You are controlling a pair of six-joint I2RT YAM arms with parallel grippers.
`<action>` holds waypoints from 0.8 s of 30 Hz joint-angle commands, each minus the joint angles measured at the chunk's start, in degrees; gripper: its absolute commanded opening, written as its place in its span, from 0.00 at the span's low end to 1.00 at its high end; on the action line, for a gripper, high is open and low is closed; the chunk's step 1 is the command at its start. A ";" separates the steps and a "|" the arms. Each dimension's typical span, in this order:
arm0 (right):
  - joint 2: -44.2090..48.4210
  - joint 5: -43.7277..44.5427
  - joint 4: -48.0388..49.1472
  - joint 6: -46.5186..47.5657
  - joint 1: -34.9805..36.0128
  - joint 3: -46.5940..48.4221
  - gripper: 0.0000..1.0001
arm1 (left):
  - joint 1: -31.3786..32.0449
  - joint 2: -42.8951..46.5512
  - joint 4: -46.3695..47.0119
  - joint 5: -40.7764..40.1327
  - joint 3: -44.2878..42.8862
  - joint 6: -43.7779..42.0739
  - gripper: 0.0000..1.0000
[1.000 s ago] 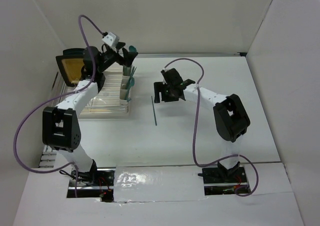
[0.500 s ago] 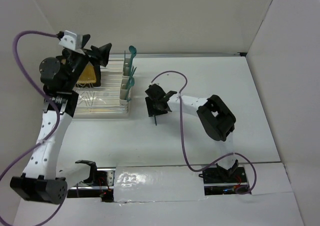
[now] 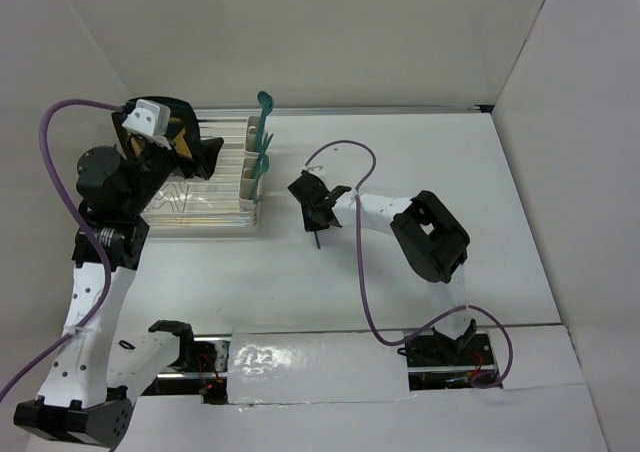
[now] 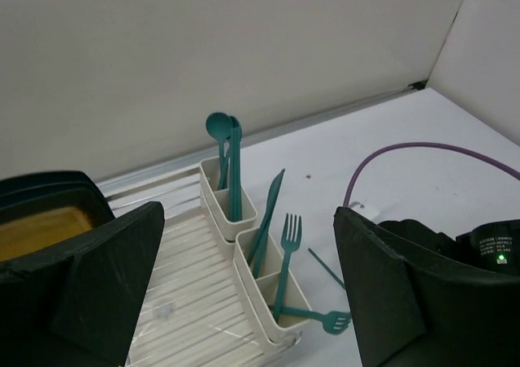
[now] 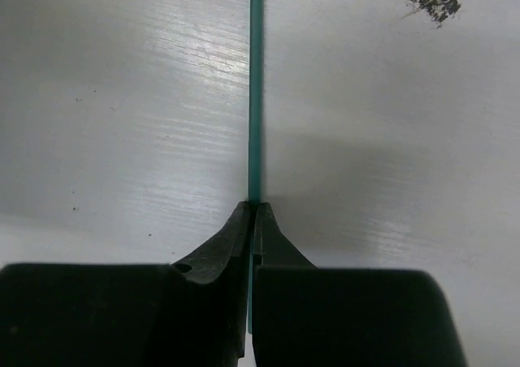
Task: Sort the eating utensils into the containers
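The right end effector [image 5: 253, 209] is down on the table [image 3: 440, 142], its fingers pinched shut on the thin teal handle of one utensil [image 5: 256, 99] that lies flat just right of the rack. From here I see only the handle edge-on, so I can't say whether it is a fork, knife or spoon. The left end effector [image 4: 248, 211] hangs above the dish rack [image 4: 183, 302], spread wide with nothing in it.

Most of the sorting looks done. In the cream containers [image 3: 250, 175] along the rack's right edge, two spoons [image 4: 221, 136] stand in the far cup, and a knife [image 4: 272, 200] and a fork [image 4: 286, 241] lean in the nearer ones. Another fork head [image 4: 329, 320] pokes out low at the near end. The pinched piece seems to be the last one out loose. It has yet to be lifted, carried over and dropped into its compartment.
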State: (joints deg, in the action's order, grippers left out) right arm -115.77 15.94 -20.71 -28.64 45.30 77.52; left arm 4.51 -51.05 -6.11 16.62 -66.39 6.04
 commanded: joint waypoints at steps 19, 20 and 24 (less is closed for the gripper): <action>32.87 -25.25 14.46 -0.53 -10.06 -8.08 0.00 | 6.72 -21.19 -4.97 2.01 -14.73 28.31 0.94; 33.41 -25.87 16.30 -1.06 -9.97 -8.08 0.00 | 7.35 -21.98 -4.53 2.01 -15.86 29.10 0.94; 35.52 -28.51 20.70 -0.18 -9.27 -8.70 0.00 | 9.81 -27.42 -3.13 2.10 -18.94 30.43 0.92</action>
State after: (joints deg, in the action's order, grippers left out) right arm -81.58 -8.84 -5.89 -28.91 35.46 68.99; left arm 12.86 -76.27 -14.02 17.41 -81.82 33.10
